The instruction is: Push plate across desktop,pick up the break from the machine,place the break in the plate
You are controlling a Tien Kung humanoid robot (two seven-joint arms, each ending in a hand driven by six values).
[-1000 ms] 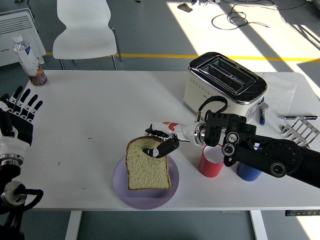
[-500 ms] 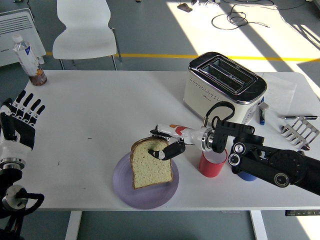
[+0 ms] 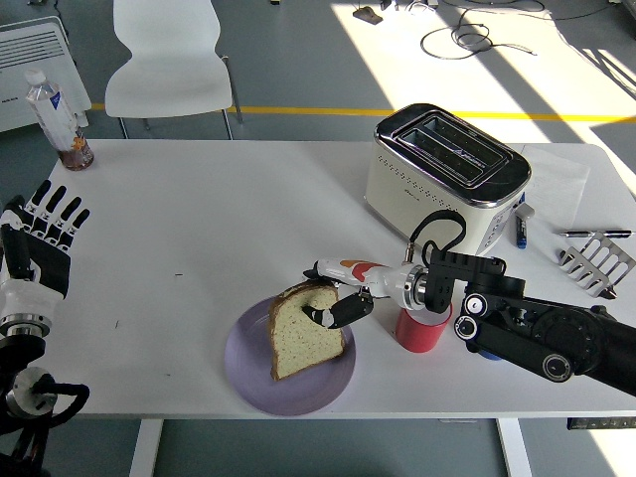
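A slice of bread point(image 3: 304, 340) lies tilted on the lavender plate point(image 3: 250, 368) near the table's front edge, its upper right corner raised. My right hand point(image 3: 333, 297) pinches that top edge, thumb over and fingers under it. The cream and black toaster point(image 3: 445, 176) stands at the back right with empty slots. My left hand point(image 3: 42, 243) hovers at the left edge, its fingers spread and holding nothing.
A red cup point(image 3: 422, 328) and a blue cup point(image 3: 489, 344) stand right of the plate, partly behind my right forearm. A bottle point(image 3: 55, 114) is at the far left corner, a metal rack point(image 3: 599, 264) and pens at the right. A white chair point(image 3: 169, 62) stands behind the table.
My right hand has drawn back to the right and lowered, dragging the bread's top edge with it. The slice now leans further right on the plate. The left hand shifted slightly.
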